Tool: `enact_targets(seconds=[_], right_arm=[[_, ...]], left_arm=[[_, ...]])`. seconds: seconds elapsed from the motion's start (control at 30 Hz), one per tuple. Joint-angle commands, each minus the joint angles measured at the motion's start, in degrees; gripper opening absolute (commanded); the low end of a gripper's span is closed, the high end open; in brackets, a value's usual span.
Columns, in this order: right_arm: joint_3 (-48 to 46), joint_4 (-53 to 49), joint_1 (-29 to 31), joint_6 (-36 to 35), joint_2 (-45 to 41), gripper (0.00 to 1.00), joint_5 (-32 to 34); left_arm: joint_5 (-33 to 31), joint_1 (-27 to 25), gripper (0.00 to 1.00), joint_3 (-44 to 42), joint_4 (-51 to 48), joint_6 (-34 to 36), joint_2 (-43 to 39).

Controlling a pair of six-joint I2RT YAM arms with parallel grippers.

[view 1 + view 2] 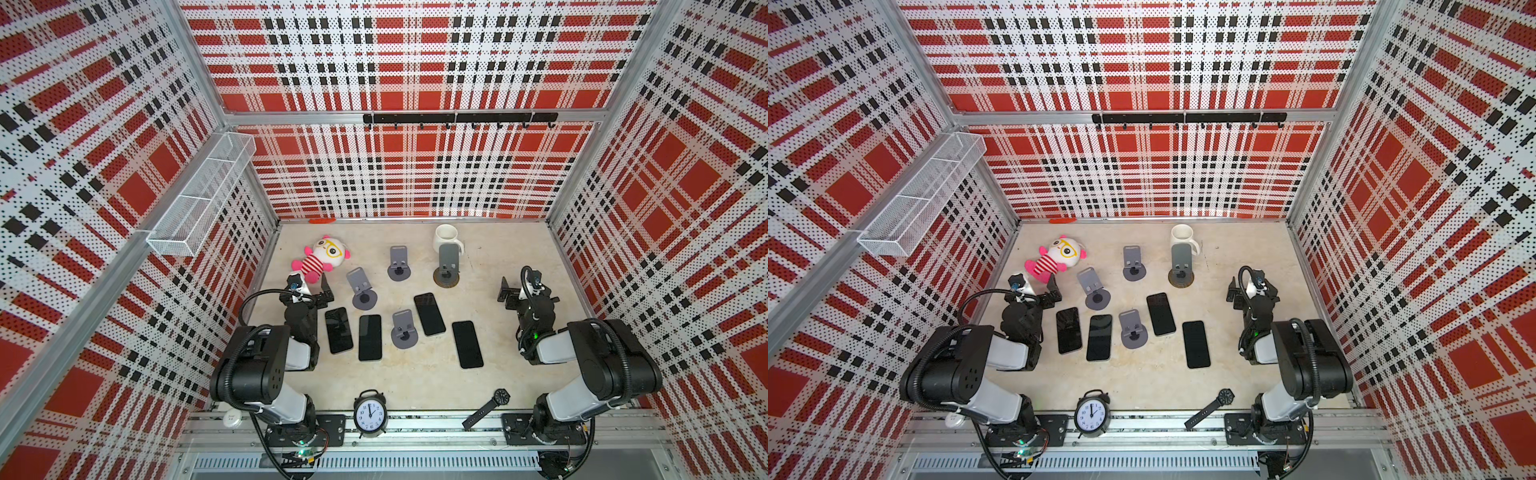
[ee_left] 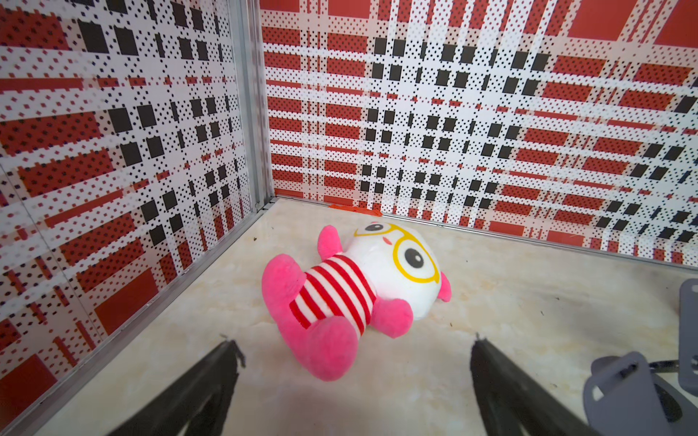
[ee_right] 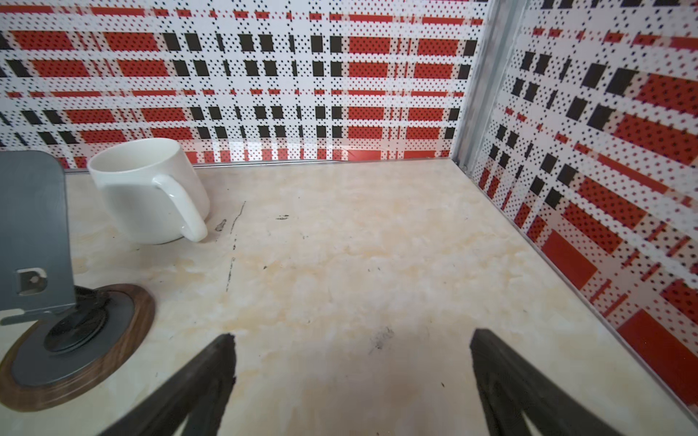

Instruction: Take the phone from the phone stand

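Several dark phones lie flat on the table in both top views, among them a phone (image 1: 338, 330) nearest my left arm and a phone (image 1: 467, 344) nearest my right arm. Several grey phone stands stand upright with nothing on them: a stand, a stand (image 1: 361, 289), a stand (image 1: 404, 328), and a wooden-based stand (image 1: 446, 264) (image 3: 34, 234). My left gripper (image 1: 313, 291) (image 2: 354, 341) is open above the table, facing the plush toy. My right gripper (image 1: 517, 296) (image 3: 352, 334) is open over bare table right of the wooden-based stand.
A pink and white plush toy (image 1: 320, 257) (image 2: 351, 287) lies at the back left. A white mug (image 1: 446, 237) (image 3: 151, 188) stands behind the wooden-based stand. An alarm clock (image 1: 370, 413) and a wristwatch (image 1: 486, 409) sit at the front edge. Patterned walls enclose three sides.
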Motion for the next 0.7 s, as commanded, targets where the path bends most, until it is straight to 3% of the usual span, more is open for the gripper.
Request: enact_targets(seconds=[0.0, 0.67], right_arm=[[0.63, 0.54, -0.18, 0.04, -0.17, 1.0, 2.36], [0.91, 0.48, -0.24, 0.16, 0.03, 1.0, 1.89]], left_arm=[[0.33, 0.35, 0.98, -0.54, 2.57, 0.03, 0.22], [-1.56, -0.88, 0.98, -0.04, 1.86, 1.09, 0.22]])
